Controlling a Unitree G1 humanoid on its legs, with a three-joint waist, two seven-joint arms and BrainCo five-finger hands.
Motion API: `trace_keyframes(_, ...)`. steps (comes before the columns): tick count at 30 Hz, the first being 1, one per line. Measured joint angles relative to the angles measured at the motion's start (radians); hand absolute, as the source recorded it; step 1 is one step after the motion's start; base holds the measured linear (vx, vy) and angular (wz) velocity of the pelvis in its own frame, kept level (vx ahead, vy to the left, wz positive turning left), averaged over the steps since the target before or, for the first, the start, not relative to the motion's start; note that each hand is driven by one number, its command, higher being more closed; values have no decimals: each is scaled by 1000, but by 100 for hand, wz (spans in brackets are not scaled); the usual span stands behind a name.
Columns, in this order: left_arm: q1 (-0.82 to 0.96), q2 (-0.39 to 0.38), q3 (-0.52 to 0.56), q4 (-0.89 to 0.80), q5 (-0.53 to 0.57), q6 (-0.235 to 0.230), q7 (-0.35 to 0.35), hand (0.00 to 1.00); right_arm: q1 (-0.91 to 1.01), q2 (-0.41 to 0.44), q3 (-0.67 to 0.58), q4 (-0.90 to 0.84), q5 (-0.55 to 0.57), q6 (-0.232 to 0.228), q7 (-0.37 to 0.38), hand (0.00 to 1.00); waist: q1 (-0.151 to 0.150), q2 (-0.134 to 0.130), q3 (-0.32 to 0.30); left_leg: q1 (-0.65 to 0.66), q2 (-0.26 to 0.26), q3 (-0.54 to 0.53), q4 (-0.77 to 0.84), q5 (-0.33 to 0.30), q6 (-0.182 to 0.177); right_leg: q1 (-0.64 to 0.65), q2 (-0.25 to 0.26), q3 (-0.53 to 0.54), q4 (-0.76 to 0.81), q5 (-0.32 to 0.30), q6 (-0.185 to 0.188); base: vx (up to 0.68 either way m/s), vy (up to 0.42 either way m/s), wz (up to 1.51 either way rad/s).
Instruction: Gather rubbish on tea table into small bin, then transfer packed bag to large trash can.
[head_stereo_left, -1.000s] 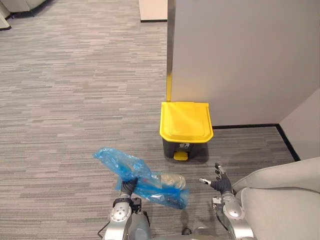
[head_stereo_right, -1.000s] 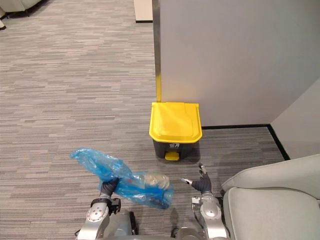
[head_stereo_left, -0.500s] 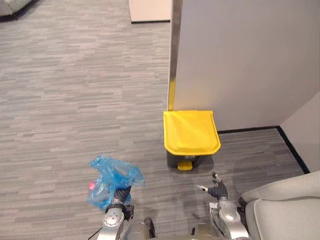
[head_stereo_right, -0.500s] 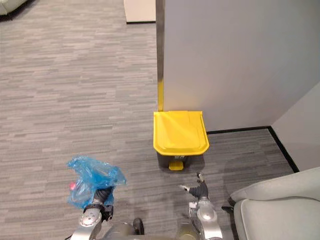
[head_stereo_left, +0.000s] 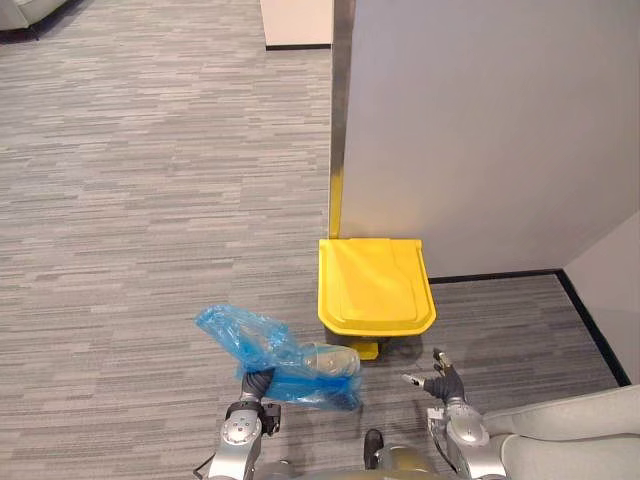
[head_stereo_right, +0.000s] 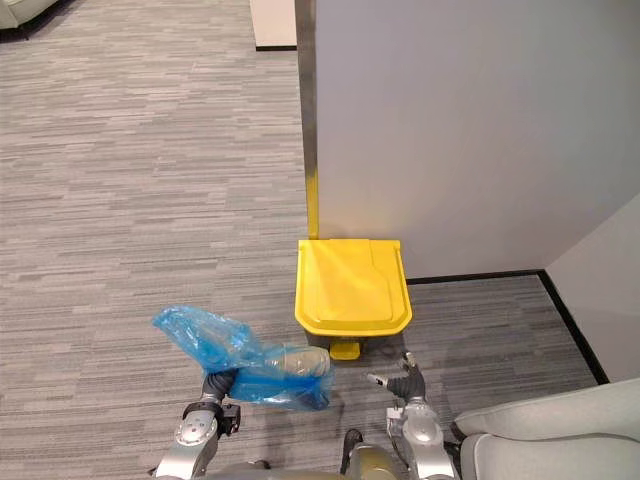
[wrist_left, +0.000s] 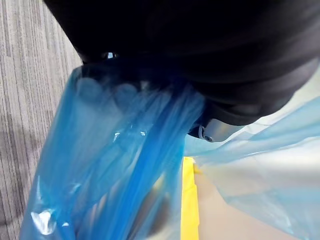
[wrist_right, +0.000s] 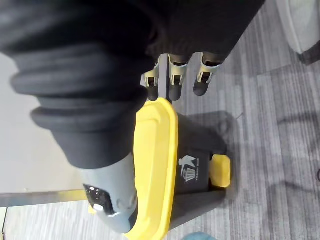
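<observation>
Blue bag (head_stereo_left: 272, 346), lower left of centre, is clenched in the left hand (head_stereo_left: 257, 381); the right hand (head_stereo_left: 440, 379), fingers loosely spread, hovers below the yellow-lidded trash can (head_stereo_left: 375, 285).

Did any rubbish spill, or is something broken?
Nothing stands out. The left hand grips the blue rubbish bag, which looks whole; the right hand hangs open; the yellow-lidded trash can stands upright, lid shut.

Bare carpet (head_stereo_left: 150, 200) left, shut trash can (head_stereo_left: 375, 285) against wall (head_stereo_left: 480, 130)
</observation>
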Motion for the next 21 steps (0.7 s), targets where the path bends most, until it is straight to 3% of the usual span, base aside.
trace_keyframes(10,14,45,2,75,-1,10,3,100,-4,-2,-5,27,0,1,1,0,3,4,-8,-25,-37,-4,-13,20,20,73,-14,1,-231,137,18,-33,41,2)
trace_keyframes(18,25,72,3,75,-1,10,3,100,-14,-23,-10,53,0,1,0,0,2,1,-11,-32,-48,-7,-44,46,19,70,-17,8,-275,177,15,-70,-24,-2)
trace_keyframes(21,28,72,8,75,-1,10,3,100,-23,-25,-10,53,0,1,0,0,4,-11,-11,-40,-50,7,-42,38,16,52,-17,31,-275,178,20,-69,-13,-16)
